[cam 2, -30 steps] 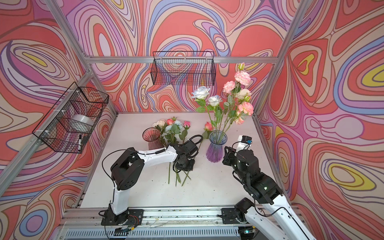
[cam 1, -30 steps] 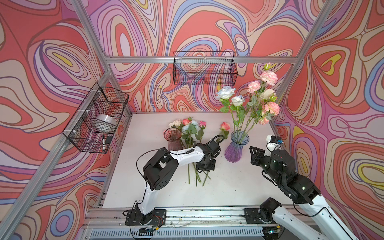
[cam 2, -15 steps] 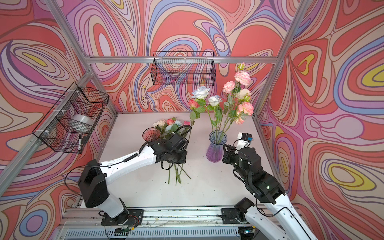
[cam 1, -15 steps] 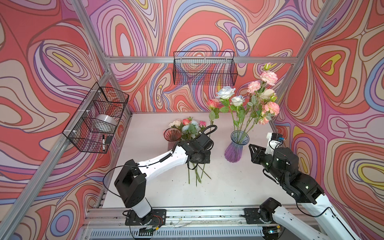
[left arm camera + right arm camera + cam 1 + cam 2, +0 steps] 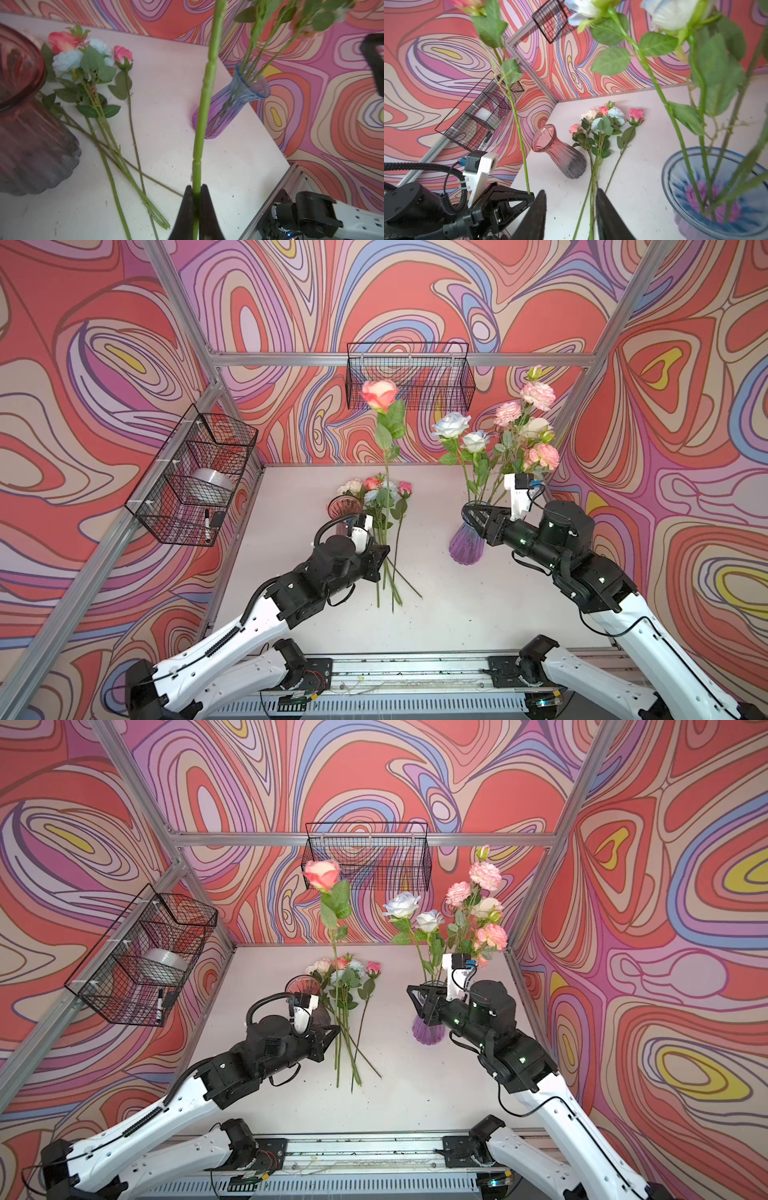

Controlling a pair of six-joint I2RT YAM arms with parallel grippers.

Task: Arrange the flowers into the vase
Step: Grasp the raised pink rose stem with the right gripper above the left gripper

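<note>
Flowers (image 5: 511,435) partly in purple vase (image 5: 466,545), some lying on surface (image 5: 457,614) | coral rose (image 5: 379,393) upright, stem clamped in left claw (image 5: 196,188) | right claw (image 5: 570,195) apart, empty, near vase mouth | next, likely: carry across, keep stem vertical, thread between standing stems, release once seated

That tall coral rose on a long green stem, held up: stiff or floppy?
Probably fairly stiff: the coral rose stands nearly straight though the left gripper pinches it only low on the stem. Likely light, the stem being thin; the bloom may sway.
</note>
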